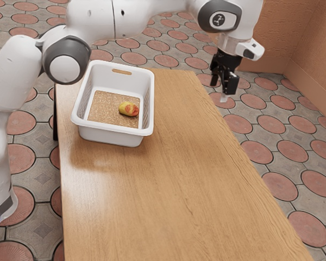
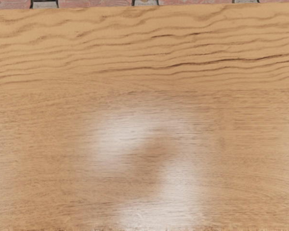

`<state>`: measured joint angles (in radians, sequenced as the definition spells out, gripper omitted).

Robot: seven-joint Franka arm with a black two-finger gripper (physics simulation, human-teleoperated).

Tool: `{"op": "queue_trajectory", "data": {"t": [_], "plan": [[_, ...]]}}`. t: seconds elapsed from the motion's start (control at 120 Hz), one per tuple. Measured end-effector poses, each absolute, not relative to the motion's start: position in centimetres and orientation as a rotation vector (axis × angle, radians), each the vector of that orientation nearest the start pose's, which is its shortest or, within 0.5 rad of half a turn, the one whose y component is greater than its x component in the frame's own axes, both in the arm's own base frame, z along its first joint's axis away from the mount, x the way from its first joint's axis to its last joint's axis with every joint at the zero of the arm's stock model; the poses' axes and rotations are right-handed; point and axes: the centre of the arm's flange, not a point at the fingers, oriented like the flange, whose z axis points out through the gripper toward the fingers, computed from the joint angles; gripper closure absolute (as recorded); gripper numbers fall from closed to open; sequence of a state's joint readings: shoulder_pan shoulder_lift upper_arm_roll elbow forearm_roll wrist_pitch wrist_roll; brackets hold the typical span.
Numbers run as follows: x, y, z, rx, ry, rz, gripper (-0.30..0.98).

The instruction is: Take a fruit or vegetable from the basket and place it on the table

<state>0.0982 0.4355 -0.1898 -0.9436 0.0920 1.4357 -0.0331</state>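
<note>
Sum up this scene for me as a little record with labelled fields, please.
Basket: white, upright on the wooden table
Contents: one rounded yellow-and-red fruit or vegetable, exact kind unclear
Gripper: black, raised, on the exterior view's right of the basket
Robot arm: white, reaching past the basket
Floor: reddish round tiles set in grey
Task status: item not yet on the table

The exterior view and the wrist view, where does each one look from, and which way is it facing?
Exterior view: sits at the arm's side, looking down across the table and basket; the arm enters from this view's left, with its end effector toward the right.
Wrist view: sits on the arm's hand, facing down onto the wooden tabletop and its edge.
Shared: the tabletop and some floor beyond it.
</note>
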Motion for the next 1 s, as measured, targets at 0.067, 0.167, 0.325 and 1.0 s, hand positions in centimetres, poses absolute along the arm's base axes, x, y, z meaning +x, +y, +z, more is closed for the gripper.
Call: {"op": "queue_trajectory", "data": {"t": [0.067, 0.167, 0.325, 1.0], "plan": [[66.1, -1.3, 63.9, -3.130, 0.029, -0.086, 0.00], [66.0, -1.3, 63.9, -3.128, 0.019, -0.072, 0.00], [65.9, 0.5, 63.8, -3.167, -0.022, -0.059, 0.00], [43.3, 3.9, 65.0, -3.041, -0.249, 0.105, 0.00]]}}
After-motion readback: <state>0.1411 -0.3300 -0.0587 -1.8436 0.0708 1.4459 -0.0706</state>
